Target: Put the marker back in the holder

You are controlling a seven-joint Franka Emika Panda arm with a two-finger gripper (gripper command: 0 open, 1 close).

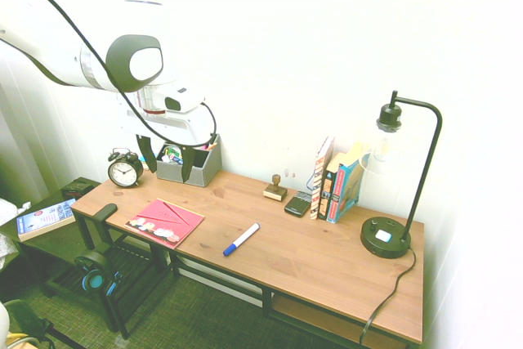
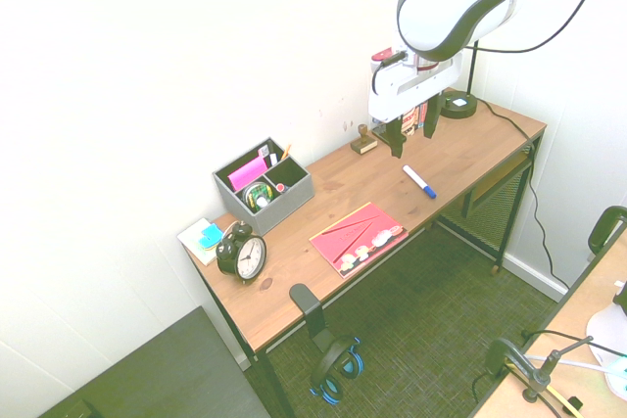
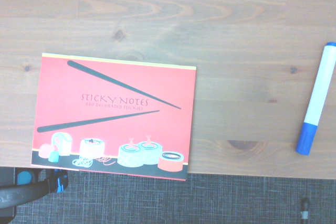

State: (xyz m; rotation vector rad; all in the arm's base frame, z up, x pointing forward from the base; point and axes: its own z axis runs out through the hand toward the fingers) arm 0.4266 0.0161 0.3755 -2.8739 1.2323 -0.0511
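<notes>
While the table (image 1: 302,243) carries it all, the grey holder (image 2: 284,205) sits by its wall-side edge, near the clock (image 2: 242,253). The gripper (image 1: 171,177) hangs above, fingers spread, gripping nothing. Smaller, the red sticky notes pack (image 3: 115,114) lies at the front edge; beside it, apart, lies the marker (image 3: 316,98), near that same edge. It should be light, stiff, hardly fragile, but smooth and apt to roll: best pinched across mid-barrel, square to its length.
</notes>
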